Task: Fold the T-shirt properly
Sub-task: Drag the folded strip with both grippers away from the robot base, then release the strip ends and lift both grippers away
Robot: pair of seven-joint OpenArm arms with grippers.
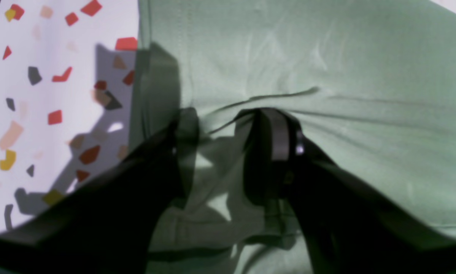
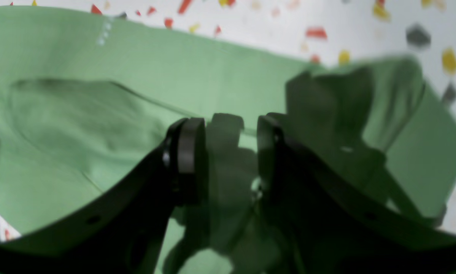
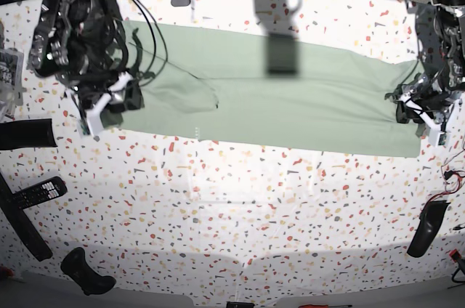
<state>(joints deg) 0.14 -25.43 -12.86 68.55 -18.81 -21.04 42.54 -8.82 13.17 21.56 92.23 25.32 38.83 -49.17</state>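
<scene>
Black fingers of the left gripper (image 1: 235,129) fill the near wrist view, planted on the T-shirt (image 1: 307,57) close to its hemmed edge. Cloth bunched into a ridge between the fingers, creases radiating outward; reads as clenched on a pinch of fabric, though the blur leaves the bite itself uncertain.

T-shirt (image 3: 290,97) lies as a long band across the speckled counter (image 3: 240,199), already narrowed lengthwise, sleeves tucked in. Spans nearly from one arm to the other. Small white mark near the front edge.

Step in hand, by judgement: both short ends being taken up for the crosswise fold. Lengthwise folds look done.

Next move calls for: lifting one end evenly, carrying it over toward the other end, keeping edges aligned and the fold from dragging the lower layers askew.

Right gripper (image 2: 229,137) at the opposite end, jaws set moderately apart with a flap of T-shirt (image 2: 98,114) standing in the gap. No compression of the cloth visible there; cannot tell whether pinching or merely straddling.
</scene>
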